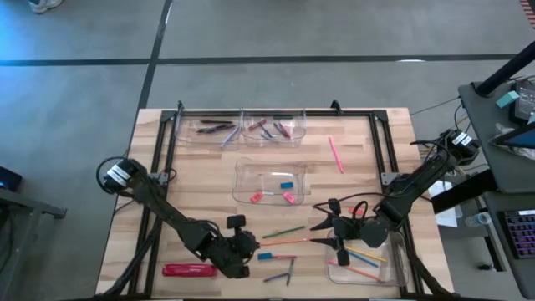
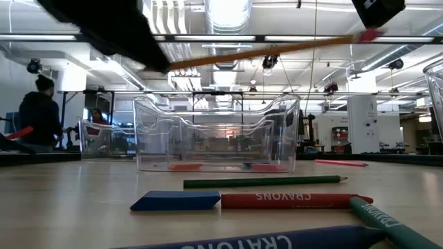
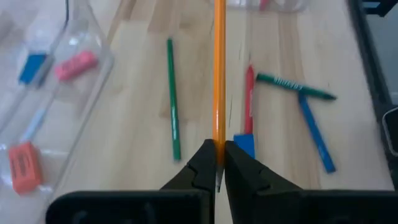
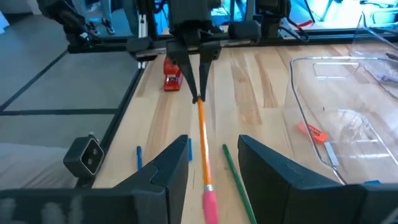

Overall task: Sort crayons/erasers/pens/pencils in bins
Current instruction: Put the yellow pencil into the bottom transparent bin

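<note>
My left gripper (image 3: 217,154) is shut on an orange pencil (image 3: 219,68) and hovers over the table's near middle (image 1: 249,244). The pencil's pink eraser end (image 4: 209,202) reaches toward the gap of my open right gripper (image 4: 212,142), which hangs at the near right (image 1: 324,234); I see no touch there. Under the pencil, a green pencil (image 3: 173,99), a red crayon (image 3: 249,93), a green crayon (image 3: 295,87), a blue crayon (image 3: 317,134) and a blue eraser (image 3: 244,144) lie flat on the table. My left gripper pinches the orange pencil near its pointed end (image 3: 218,146) between its two fingertips. The pencil sticks out forward in line with the fingers, toward the table's right. It is lifted clear of the table (image 2: 277,50).
A clear bin (image 1: 242,180) at the middle holds erasers. Two bins (image 1: 219,127) (image 1: 276,127) at the far edge hold sticks. A bin (image 1: 393,263) at the near right holds pencils. A pink pencil (image 1: 336,155) lies far right, a red flat pack (image 1: 190,269) near left.
</note>
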